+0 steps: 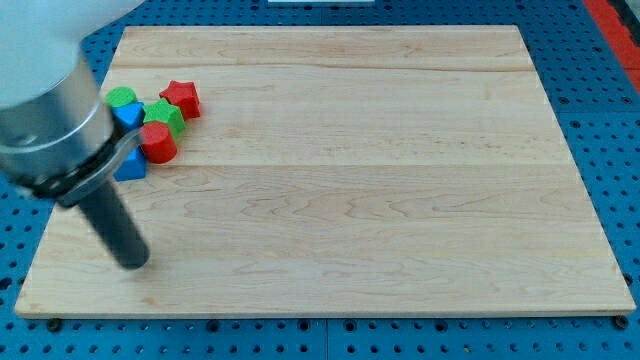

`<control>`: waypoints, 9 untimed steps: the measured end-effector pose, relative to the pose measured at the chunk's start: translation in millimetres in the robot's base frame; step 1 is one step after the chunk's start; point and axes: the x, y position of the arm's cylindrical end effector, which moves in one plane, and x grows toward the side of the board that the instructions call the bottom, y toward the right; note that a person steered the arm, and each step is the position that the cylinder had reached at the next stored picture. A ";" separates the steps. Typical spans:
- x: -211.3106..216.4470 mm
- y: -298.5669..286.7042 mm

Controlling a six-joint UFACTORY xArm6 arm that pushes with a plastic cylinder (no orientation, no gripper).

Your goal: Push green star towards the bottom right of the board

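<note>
Near the board's [330, 180] left edge, my tip [133, 262] rests on bare wood, touching nothing, below the cluster. Green star [163, 117] sits wedged among red star [181, 97], red block [158, 143] and blue blocks [128, 165], so reaching its upper-left side looks awkward.

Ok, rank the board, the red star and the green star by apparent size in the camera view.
1. Wooden board, by far largest.
2. Red star and green star: look about alike, so no ranking between them.
</note>
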 end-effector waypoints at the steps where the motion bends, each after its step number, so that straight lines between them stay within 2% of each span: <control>1: -7.7 -80.1; 2: -36.6 -97.9; 4: -187.2 -98.0; 5: -215.4 -80.8; 6: -227.6 -52.4; 7: -221.1 -25.7; 9: -211.1 -8.4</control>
